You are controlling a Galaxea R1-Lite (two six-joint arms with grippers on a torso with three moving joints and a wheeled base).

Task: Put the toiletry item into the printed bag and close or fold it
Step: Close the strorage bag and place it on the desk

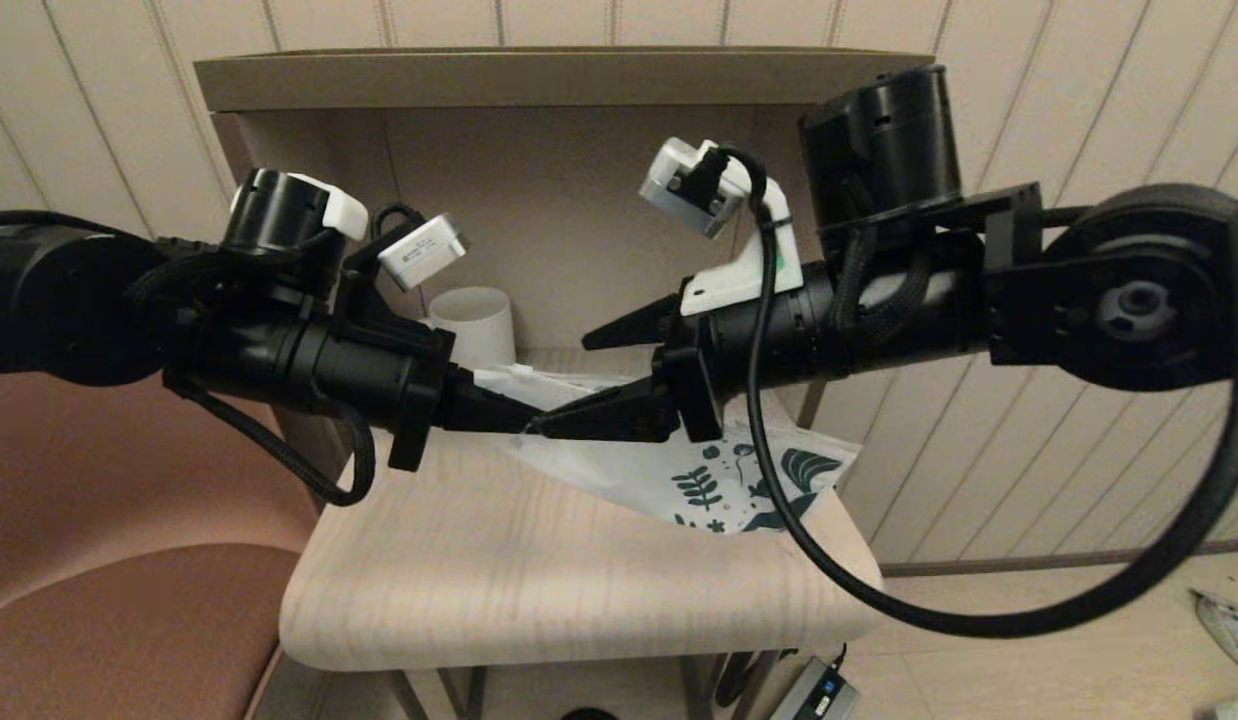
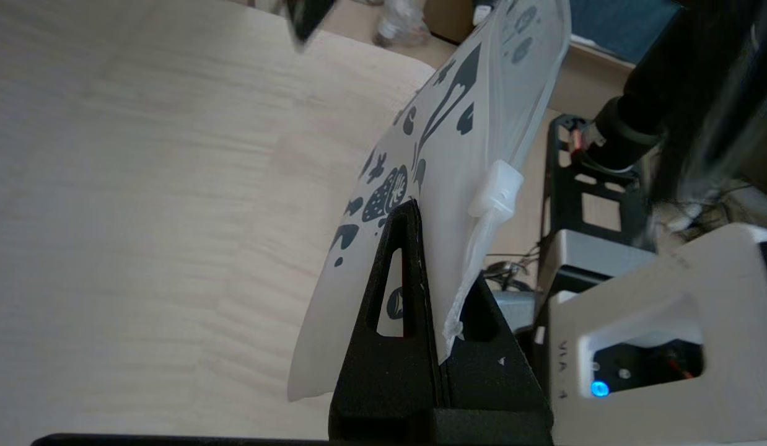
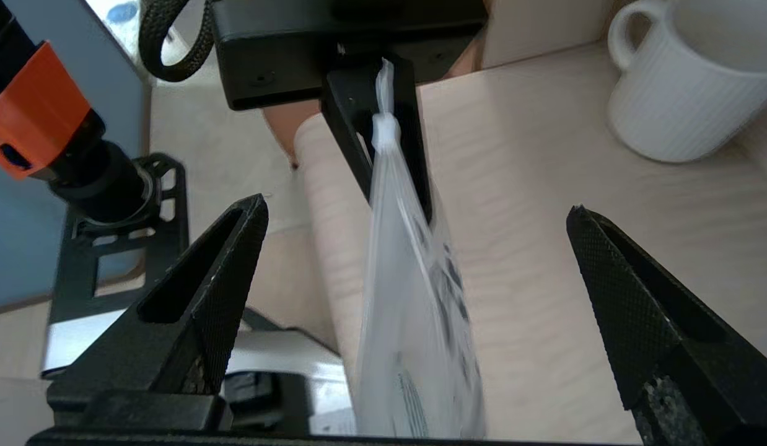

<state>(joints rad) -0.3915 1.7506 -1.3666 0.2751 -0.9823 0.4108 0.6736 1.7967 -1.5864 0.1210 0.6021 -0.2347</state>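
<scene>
The printed bag [image 1: 679, 470] hangs above the small wooden table [image 1: 479, 570], its leaf-printed end drooping to the right. My left gripper [image 1: 524, 420] is shut on the bag's edge [image 2: 458, 124], pinching it just below the white slider [image 2: 498, 189]. Facing it from the right is my right gripper [image 1: 569, 385], open. In the right wrist view the bag [image 3: 414, 322] hangs between the right gripper's [image 3: 416, 204] spread fingers without touching them, and the slider [image 3: 385, 130] sits at the left gripper's fingertips [image 3: 359, 124]. No toiletry item is in view.
A white ribbed mug [image 1: 474, 320] stands at the back of the table, also in the right wrist view [image 3: 681, 93]. A shelf wall rises behind it. A reddish-brown chair [image 1: 99, 600] is to the left. Cables and a power brick [image 1: 819, 695] lie on the floor.
</scene>
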